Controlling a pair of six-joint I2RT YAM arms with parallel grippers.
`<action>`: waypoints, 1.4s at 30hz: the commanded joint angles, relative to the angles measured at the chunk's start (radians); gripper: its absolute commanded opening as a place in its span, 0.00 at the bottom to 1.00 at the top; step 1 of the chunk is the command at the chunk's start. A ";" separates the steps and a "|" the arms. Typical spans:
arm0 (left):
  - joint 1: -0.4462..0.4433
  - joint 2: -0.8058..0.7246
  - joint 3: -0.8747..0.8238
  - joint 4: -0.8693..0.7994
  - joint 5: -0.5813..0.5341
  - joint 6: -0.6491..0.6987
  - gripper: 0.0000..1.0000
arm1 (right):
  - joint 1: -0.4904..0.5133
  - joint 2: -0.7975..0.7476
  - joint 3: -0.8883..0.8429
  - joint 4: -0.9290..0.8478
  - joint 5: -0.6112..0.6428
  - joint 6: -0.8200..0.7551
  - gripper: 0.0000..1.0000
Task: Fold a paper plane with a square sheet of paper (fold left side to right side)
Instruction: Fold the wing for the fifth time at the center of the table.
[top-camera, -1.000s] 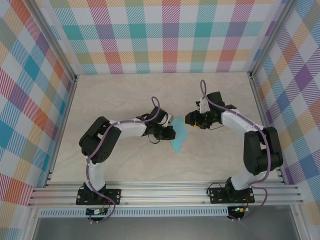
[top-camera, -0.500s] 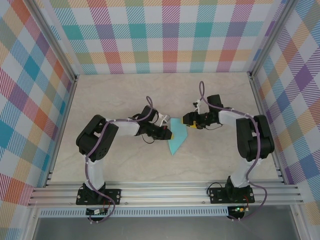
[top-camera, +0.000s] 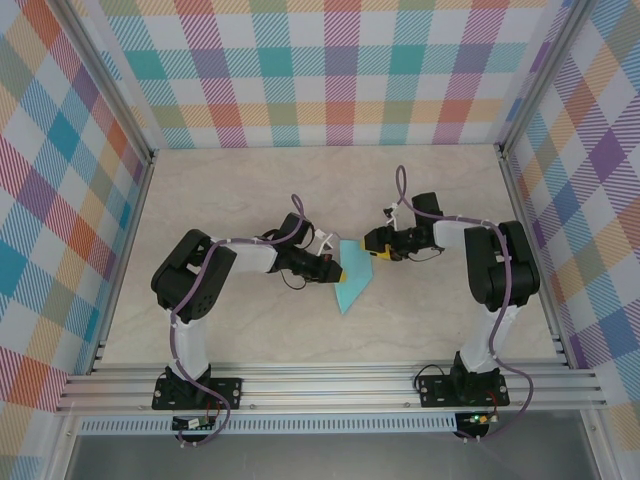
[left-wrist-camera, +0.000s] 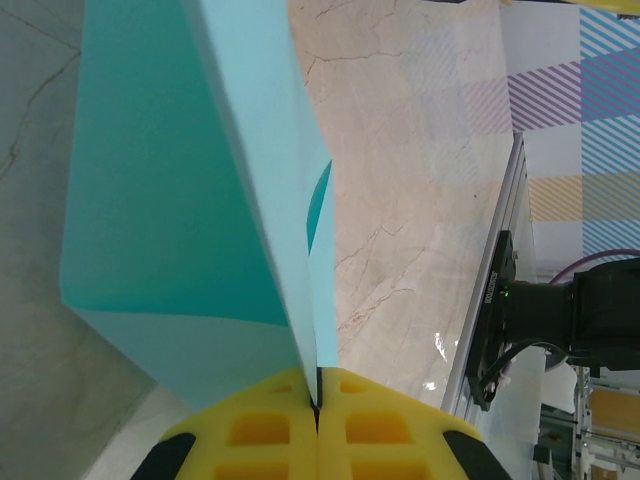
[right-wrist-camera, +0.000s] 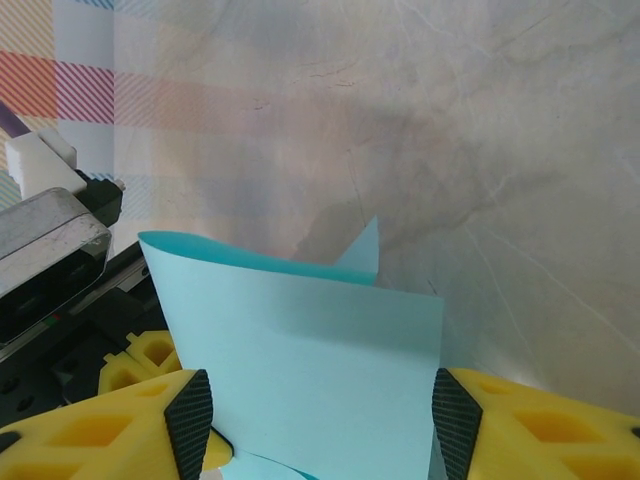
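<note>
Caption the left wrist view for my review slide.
Left gripper shut on the folded turquoise paper, with the marbled table beyond.

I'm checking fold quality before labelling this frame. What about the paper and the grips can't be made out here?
- Top view: creases on the sheet of paper are too small to read. Its upper part is partly covered by the left gripper and the right gripper.
- Left wrist view: the sheet's far end is cut off by the top edge.
- Right wrist view: whether the fingers touch the sheet is cut off by the bottom edge.
</note>
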 joint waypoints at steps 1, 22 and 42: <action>0.017 -0.028 -0.011 0.019 0.025 0.026 0.00 | -0.027 -0.011 -0.005 0.018 -0.003 -0.034 0.66; 0.017 -0.002 -0.002 0.021 0.037 0.024 0.00 | -0.013 0.020 -0.064 0.095 -0.201 0.035 0.38; 0.050 -0.385 0.011 -0.399 -0.470 0.196 0.69 | 0.009 -0.093 -0.069 0.016 -0.030 0.219 0.00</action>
